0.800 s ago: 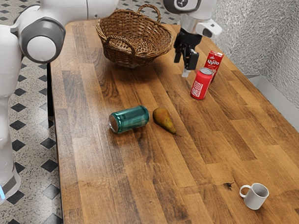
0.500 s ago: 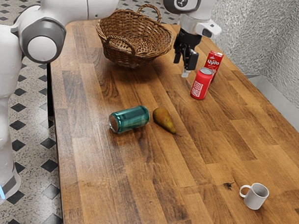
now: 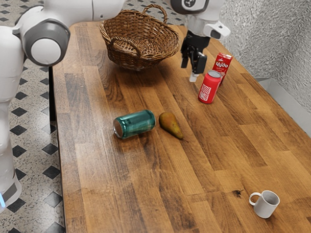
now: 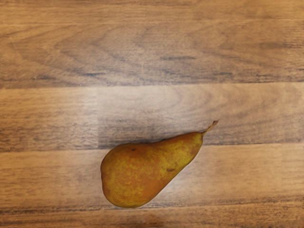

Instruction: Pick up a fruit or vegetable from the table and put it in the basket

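Exterior view: my gripper (image 3: 189,72) is spread, empty; approach step, pear (image 3: 170,124) on tbl (image 3: 107,200); next, align w/ it & lower.

The pear (image 4: 145,171) is mottled orange-brown and, seemingly, olive-yellow.

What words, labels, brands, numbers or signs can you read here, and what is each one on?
"Чудо": on the red carton; any finer print there is too small to read.
Red drink can: white markings on its side, too small to read.
Robot arm: a round emblem near the wrist, no legible word.
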You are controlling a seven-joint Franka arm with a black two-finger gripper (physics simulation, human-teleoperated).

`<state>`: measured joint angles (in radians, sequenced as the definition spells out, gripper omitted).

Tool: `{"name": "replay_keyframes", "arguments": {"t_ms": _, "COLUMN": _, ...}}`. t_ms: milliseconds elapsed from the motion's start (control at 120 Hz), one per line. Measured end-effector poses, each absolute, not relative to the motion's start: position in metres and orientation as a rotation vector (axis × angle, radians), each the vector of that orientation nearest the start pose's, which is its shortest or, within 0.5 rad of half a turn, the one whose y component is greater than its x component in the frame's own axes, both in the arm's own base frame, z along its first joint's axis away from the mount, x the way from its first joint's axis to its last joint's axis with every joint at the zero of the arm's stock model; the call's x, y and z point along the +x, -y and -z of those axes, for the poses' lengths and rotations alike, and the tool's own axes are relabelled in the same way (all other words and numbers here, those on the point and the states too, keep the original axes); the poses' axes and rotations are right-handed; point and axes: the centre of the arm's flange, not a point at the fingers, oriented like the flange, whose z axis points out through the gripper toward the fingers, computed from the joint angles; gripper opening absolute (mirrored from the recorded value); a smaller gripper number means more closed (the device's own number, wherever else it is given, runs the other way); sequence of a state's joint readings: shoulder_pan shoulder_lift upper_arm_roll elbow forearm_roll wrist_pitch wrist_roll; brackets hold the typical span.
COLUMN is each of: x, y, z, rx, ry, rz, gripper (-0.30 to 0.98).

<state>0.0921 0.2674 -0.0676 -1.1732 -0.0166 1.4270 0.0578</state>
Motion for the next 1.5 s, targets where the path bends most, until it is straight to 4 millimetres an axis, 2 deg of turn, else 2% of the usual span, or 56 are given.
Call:
{"name": "replay_keyframes", "arguments": {"t_ms": 83, "x": 0.621, "y": -0.014, "z": -0.635, "rx": -3.186, "ry": -0.063, "rz": -0.031, "gripper": 0.69}}
{"name": "replay_keyframes", "arguments": {"t_ms": 133, "x": 0.621, "y": -0.011, "z": -0.637, "rx": -3.196, "ry": -0.008, "rz": -0.028, "gripper": 0.69}}
{"name": "replay_keyframes", "arguments": {"t_ms": 283, "x": 0.627, "y": -0.022, "z": -0.633, "rx": -3.179, "ry": 0.406, "rz": -0.042, "gripper": 0.69}}
{"name": "replay_keyframes", "arguments": {"t_ms": 383, "x": 0.633, "y": -0.032, "z": -0.620, "rx": -3.118, "ry": 0.680, "rz": -0.077, "gripper": 0.69}}
{"name": "replay_keyframes", "arguments": {"t_ms": 483, "x": 0.634, "y": -0.029, "z": -0.620, "rx": -3.043, "ry": 0.931, "rz": -0.079, "gripper": 0.69}}
{"name": "replay_keyframes", "arguments": {"t_ms": 558, "x": 0.634, "y": -0.019, "z": -0.624, "rx": -2.977, "ry": 1.065, "rz": -0.056, "gripper": 0.69}}
{"name": "replay_keyframes", "arguments": {"t_ms": 683, "x": 0.635, "y": -0.018, "z": -0.625, "rx": -2.880, "ry": 1.291, "rz": -0.052, "gripper": 0.69}}
{"name": "replay_keyframes", "arguments": {"t_ms": 942, "x": 0.628, "y": -0.014, "z": -0.630, "rx": -2.724, "ry": 1.645, "rz": -0.100, "gripper": 0.69}}
{"name": "replay_keyframes", "arguments": {"t_ms": 1033, "x": 0.610, "y": -0.006, "z": -0.634, "rx": -2.641, "ry": 1.721, "rz": -0.121, "gripper": 0.69}}
{"name": "replay_keyframes", "arguments": {"t_ms": 1092, "x": 0.591, "y": -0.004, "z": -0.629, "rx": -2.583, "ry": 1.769, "rz": -0.144, "gripper": 0.69}}
{"name": "replay_keyframes", "arguments": {"t_ms": 1142, "x": 0.587, "y": -0.003, "z": -0.621, "rx": -2.539, "ry": 1.811, "rz": -0.154, "gripper": 0.69}}
{"name": "replay_keyframes", "arguments": {"t_ms": 1375, "x": 0.616, "y": -0.009, "z": -0.571, "rx": -2.369, "ry": 1.972, "rz": -0.185, "gripper": 0.69}}
{"name": "replay_keyframes", "arguments": {"t_ms": 1500, "x": 0.623, "y": -0.014, "z": -0.554, "rx": -2.297, "ry": 2.036, "rz": -0.197, "gripper": 0.69}}
